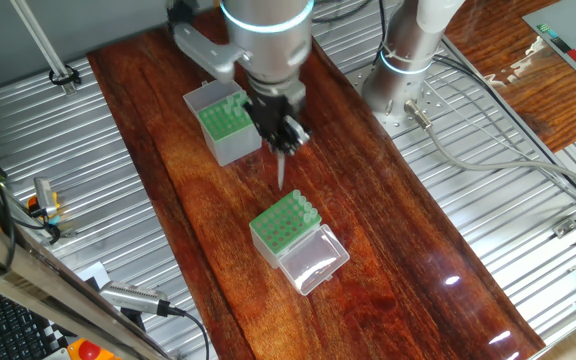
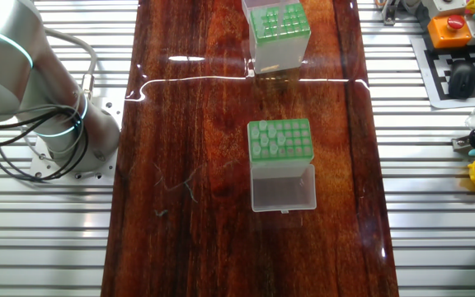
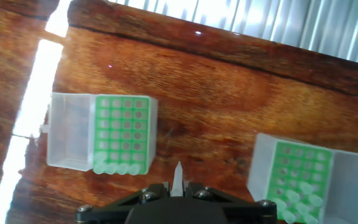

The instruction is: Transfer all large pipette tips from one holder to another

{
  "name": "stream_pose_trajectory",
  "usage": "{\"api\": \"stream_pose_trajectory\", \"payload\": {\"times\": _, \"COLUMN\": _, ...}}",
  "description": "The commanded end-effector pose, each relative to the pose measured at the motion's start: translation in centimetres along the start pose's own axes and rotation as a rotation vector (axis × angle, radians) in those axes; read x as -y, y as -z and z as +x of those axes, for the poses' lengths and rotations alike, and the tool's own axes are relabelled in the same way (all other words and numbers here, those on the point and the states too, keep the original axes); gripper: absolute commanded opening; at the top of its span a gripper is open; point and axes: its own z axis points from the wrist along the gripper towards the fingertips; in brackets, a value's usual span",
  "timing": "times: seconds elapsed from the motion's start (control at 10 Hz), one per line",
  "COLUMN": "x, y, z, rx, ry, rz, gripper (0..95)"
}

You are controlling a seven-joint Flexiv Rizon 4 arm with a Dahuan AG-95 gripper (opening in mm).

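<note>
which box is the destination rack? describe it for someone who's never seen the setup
On the long wooden table, two green-topped boxes stand apart. Take the box nearer the table's middle. Like the other box, it has a clear lid folded open flat beside it.

A lab bench: wooden table on ribbed metal decking, pipette-tip boxes, cabling.

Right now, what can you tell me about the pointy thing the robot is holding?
It is a slim pale translucent pipette tip, pinched near its wide end by the gripper and hanging point down above the wooden table, touching nothing else. It hangs between the two green-topped boxes.
</note>
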Motion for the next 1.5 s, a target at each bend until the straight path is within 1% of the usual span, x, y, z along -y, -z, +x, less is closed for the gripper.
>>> {"api": "stream_pose_trajectory", "payload": {"times": 0.1, "x": -0.3, "y": -0.1, "z": -0.1, "rx": 0.008, "ry": -0.053, "rz": 0.012, "gripper": 0.0}}
{"api": "stream_pose_trajectory", "payload": {"times": 0.3, "x": -0.3, "y": -0.1, "z": -0.1, "rx": 0.012, "ry": -0.001, "rz": 0.012, "gripper": 0.0}}
{"api": "stream_pose_trajectory", "payload": {"times": 0.4, "x": -0.3, "y": -0.1, "z": -0.1, "rx": 0.015, "ry": 0.016, "rz": 0.004, "gripper": 0.0}}
{"api": "stream_pose_trajectory", "payload": {"times": 0.5, "x": -0.3, "y": -0.1, "z": -0.1, "rx": 0.021, "ry": 0.012, "rz": -0.011, "gripper": 0.0}}
{"api": "stream_pose_trajectory", "payload": {"times": 0.6, "x": -0.3, "y": -0.1, "z": -0.1, "rx": 0.02, "ry": 0.003, "rz": -0.01, "gripper": 0.0}}
{"api": "stream_pose_trajectory", "payload": {"times": 0.7, "x": -1.2, "y": -0.2, "z": -0.3, "rx": 0.019, "ry": -0.022, "rz": -0.005, "gripper": 0.0}}
{"api": "stream_pose_trajectory", "payload": {"times": 0.8, "x": -1.8, "y": -0.5, "z": -0.4, "rx": 0.021, "ry": -0.033, "rz": -0.003, "gripper": 0.0}}
{"api": "stream_pose_trajectory", "payload": {"times": 1.0, "x": -2.5, "y": -1.2, "z": -0.5, "rx": 0.026, "ry": -0.047, "rz": 0.0, "gripper": 0.0}}
{"api": "stream_pose_trajectory", "payload": {"times": 1.1, "x": -2.9, "y": -1.7, "z": -0.5, "rx": 0.027, "ry": -0.055, "rz": 0.002, "gripper": 0.0}}
{"api": "stream_pose_trajectory", "payload": {"times": 1.5, "x": -3.7, "y": -2.8, "z": 0.0, "rx": 0.039, "ry": -0.065, "rz": 0.006, "gripper": 0.0}}
